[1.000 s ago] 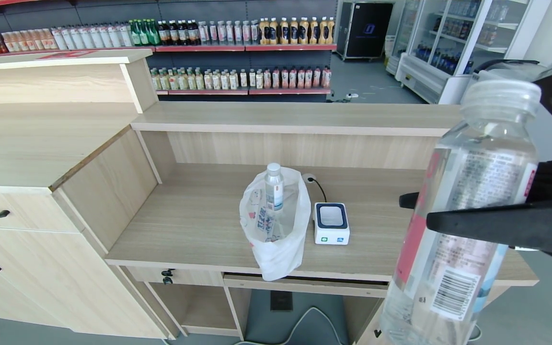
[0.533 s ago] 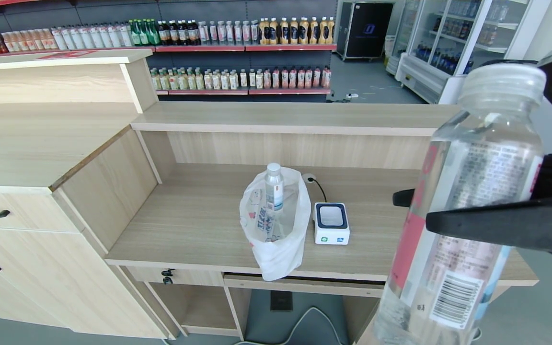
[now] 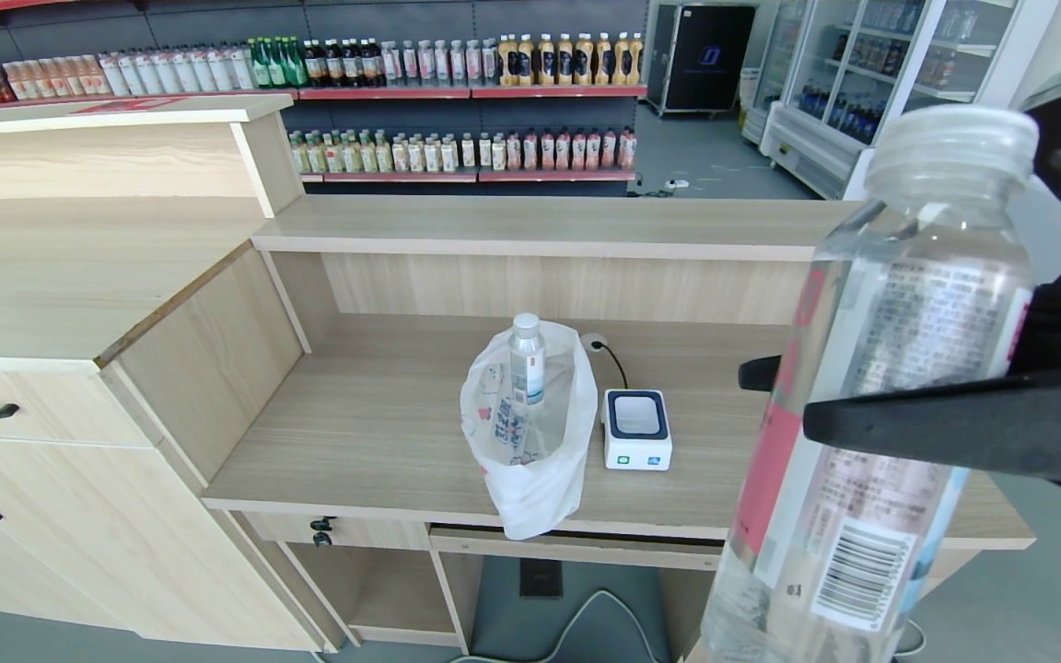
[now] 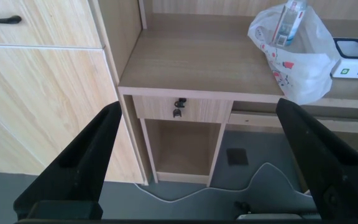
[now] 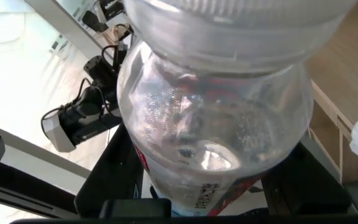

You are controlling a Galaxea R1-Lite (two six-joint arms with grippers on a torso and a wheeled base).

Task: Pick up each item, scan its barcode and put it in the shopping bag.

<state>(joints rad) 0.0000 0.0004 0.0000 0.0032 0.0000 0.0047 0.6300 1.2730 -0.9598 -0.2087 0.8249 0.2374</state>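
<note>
Right gripper: we have it clamped around the middle of a clear bottle, one finger across the label and the other behind it. We grip it there so that cap and base both stay free.
Left gripper: spread wide and holding nothing. It hangs low and off to the left of the right gripper, out of the way of the carry.
Counter: ahead of and below the right gripper. It carries the bag and the reader.
Shopping bag: on the counter, well to the left of the right gripper and farther out. Its mouth stands open, so we judge a bottle can be lowered straight in.
Second bottle: upright inside the bag, neck above the rim. We take it as already bagged.
Scanner: just beside the bag, on the side nearer the right gripper, with its window facing up.
Barcode: low on the held bottle, under the gripper's fingers, and turned toward us. We judge the scan is not yet done; the bottle needs carrying over the window with this patch turned down.
</note>
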